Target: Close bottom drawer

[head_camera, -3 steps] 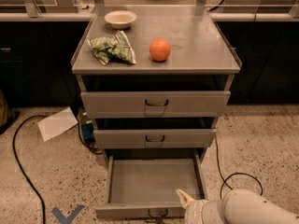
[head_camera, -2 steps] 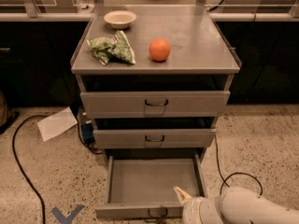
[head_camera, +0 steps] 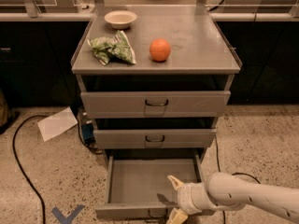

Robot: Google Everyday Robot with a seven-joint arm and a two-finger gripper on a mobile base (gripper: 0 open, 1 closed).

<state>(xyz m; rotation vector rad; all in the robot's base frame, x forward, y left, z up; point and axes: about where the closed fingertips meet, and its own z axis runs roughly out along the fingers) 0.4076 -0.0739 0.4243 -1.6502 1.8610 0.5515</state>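
Three grey metal drawers sit one above another in a grey metal table (head_camera: 196, 41), and the lowest, the shallow bottom drawer (head_camera: 140, 181), stands pulled far out towards me. Its flat front panel runs left to right and faces me, with the small dark loop handle (head_camera: 156, 213) near the middle. The tray reaches back under the middle drawer (head_camera: 187, 138), its plain grey floor showing. The middle drawer and the taller top drawer (head_camera: 187, 104) each jut out a little.

On the table lie a shallow cream bowl (head_camera: 120, 18) at the back left, a crumpled green snack bag (head_camera: 113, 49) in front of it, and a round orange fruit (head_camera: 160, 50) to the bag's right.

A white arm (head_camera: 252, 199) comes in from the lower right. Its pincer (head_camera: 173, 199) is at the bottom drawer's front edge, just right of the handle, fingers spread. One yellowish finger (head_camera: 175, 182) is over the tray and the other is in front of the panel.
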